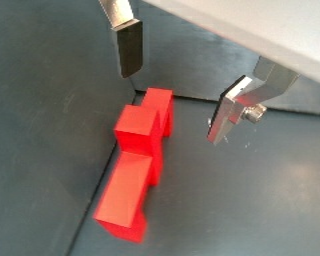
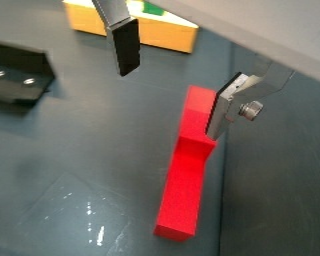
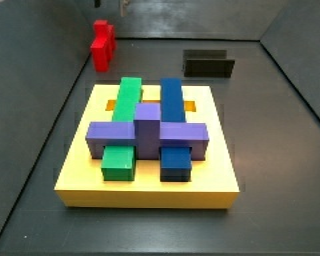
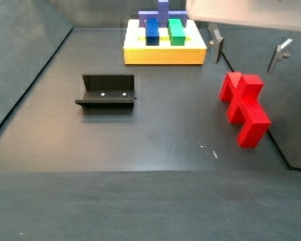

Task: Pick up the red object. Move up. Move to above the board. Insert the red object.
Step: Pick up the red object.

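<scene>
The red object [image 4: 245,104] stands upright on the dark floor close to a side wall. It also shows in both wrist views [image 1: 136,165] [image 2: 187,170] and at the back left in a side view [image 3: 103,45]. My gripper [image 4: 250,47] hangs open and empty above the middle of the piece. In the second wrist view [image 1: 172,105] [image 2: 168,103] one finger [image 2: 227,108] is over the red bar and the other finger [image 2: 123,48] is over bare floor. The yellow board [image 3: 149,185] carries green, blue and purple blocks and lies apart from the piece [image 4: 166,52].
The dark fixture [image 4: 106,91] stands on the floor away from the red object, and shows in a wrist view [image 2: 19,75] and a side view [image 3: 210,65]. Grey walls ring the floor.
</scene>
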